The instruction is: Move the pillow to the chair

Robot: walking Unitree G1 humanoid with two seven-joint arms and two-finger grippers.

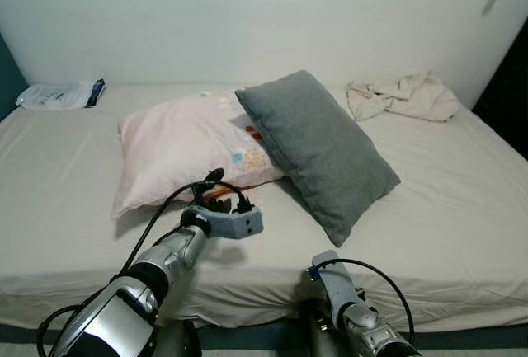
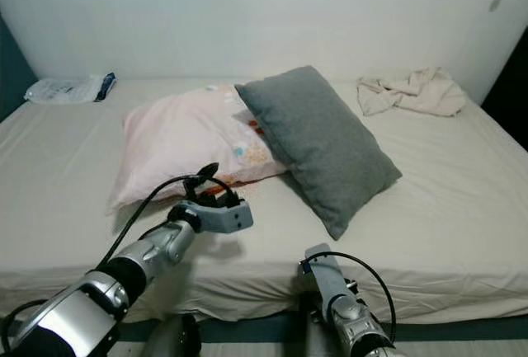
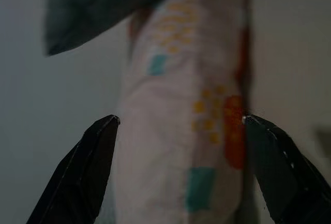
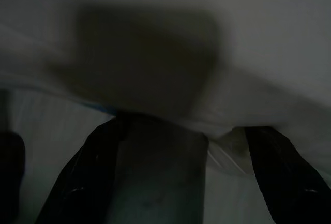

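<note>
— What sort of place was it?
— A bedroom in a home: a wide bed [image 1: 462, 209] against a plain wall [image 1: 247, 11], two pillows [image 1: 322, 147] on it, crumpled clothing [image 1: 404, 97] near the head.

Count of things on the bed

There were two pillows, one pink [image 1: 186, 147] and one grey [image 1: 318, 147], one crumpled cloth [image 1: 404, 97], one plastic bag [image 1: 59, 95], and two grippers, left [image 1: 221, 194] and right [image 4: 181, 177].

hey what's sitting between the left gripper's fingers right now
The near edge of the pink patterned pillow sits between the left gripper's open fingers, seen in the left wrist view.
</note>
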